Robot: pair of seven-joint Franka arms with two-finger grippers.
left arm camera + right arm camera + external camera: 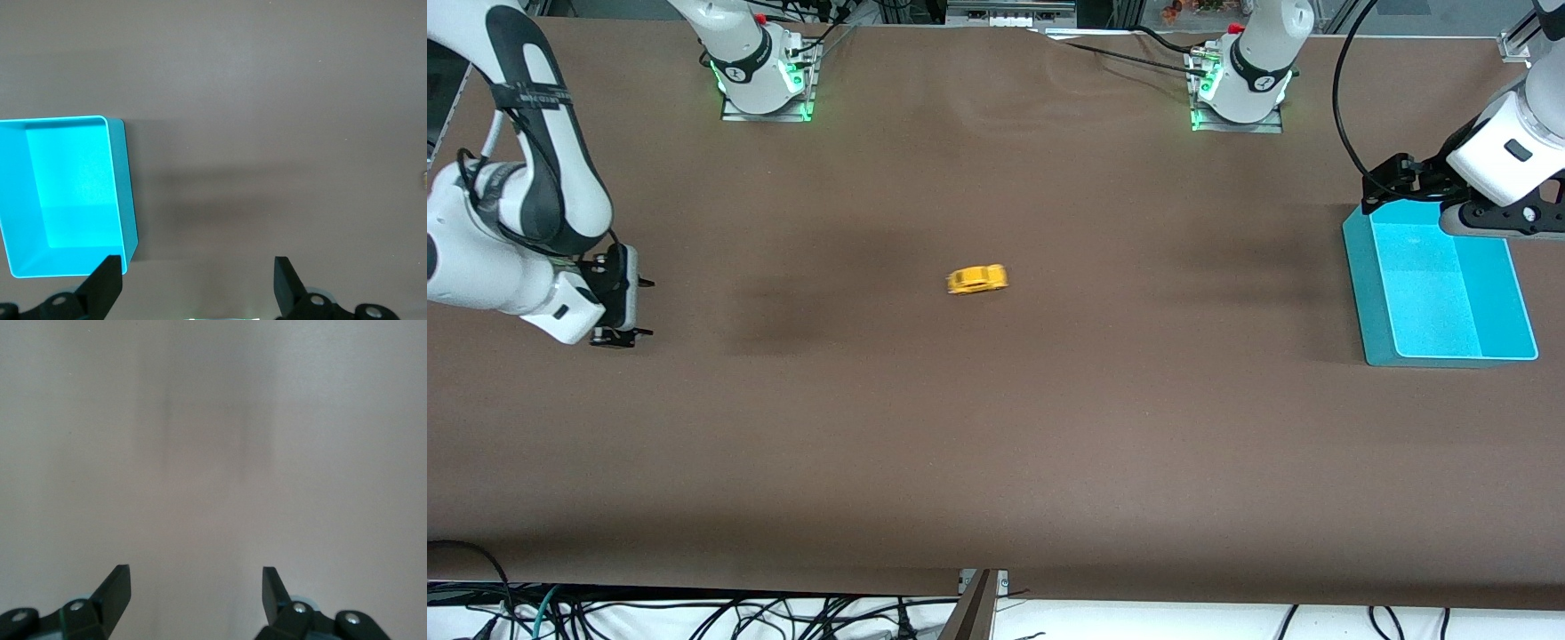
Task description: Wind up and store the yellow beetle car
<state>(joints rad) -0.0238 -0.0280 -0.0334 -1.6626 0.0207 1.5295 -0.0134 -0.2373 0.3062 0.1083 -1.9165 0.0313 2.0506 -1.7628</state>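
The yellow beetle car (976, 279) sits on the brown table about midway between the two arms, with nothing touching it. My right gripper (646, 308) hangs low over the table toward the right arm's end, well apart from the car. It is open, and only bare table shows between its fingers in the right wrist view (195, 590). My left gripper (1375, 188) hovers at the edge of the teal bin (1357, 267) at the left arm's end and is open and empty (199, 280). Only a sliver of the car shows at the right edge of the left wrist view, and none of it in the right wrist view.
The teal bin (127, 187) is rectangular, open-topped and has nothing in it. The arm bases (765, 84) (1238, 93) stand along the edge of the table farthest from the front camera. Cables (694, 613) hang below the nearest edge.
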